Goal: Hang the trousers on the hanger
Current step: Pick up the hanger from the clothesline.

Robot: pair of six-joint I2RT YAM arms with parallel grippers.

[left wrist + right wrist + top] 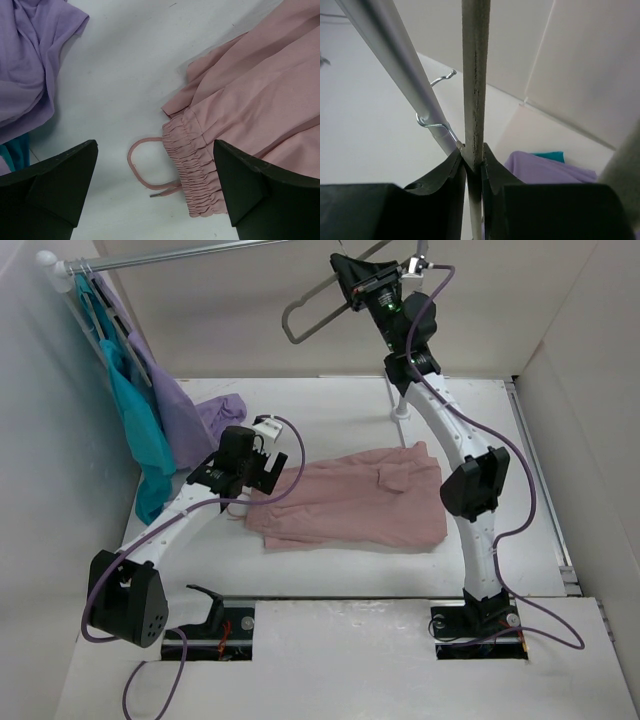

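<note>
The dusty-pink trousers [345,502] lie flat on the white table, waist to the left. My left gripper [253,469] is open just above the waist end. In the left wrist view its fingers straddle the elastic waistband [192,165] and the looped drawstring [135,167], and the trousers [255,95] fill the right side. My right gripper [355,285] is raised high at the back, shut on the grey-taupe hanger [305,312]. In the right wrist view the hanger [475,75] is pinched between the pads of the right gripper [473,157], and its wire hook [434,122] sits against the rail.
A metal rail [180,252] runs across the top back, and it also shows in the right wrist view [395,65]. A lilac garment [180,415] and a teal garment [140,435] hang at its left end. A white post [400,405] stands behind the trousers. White walls enclose the table.
</note>
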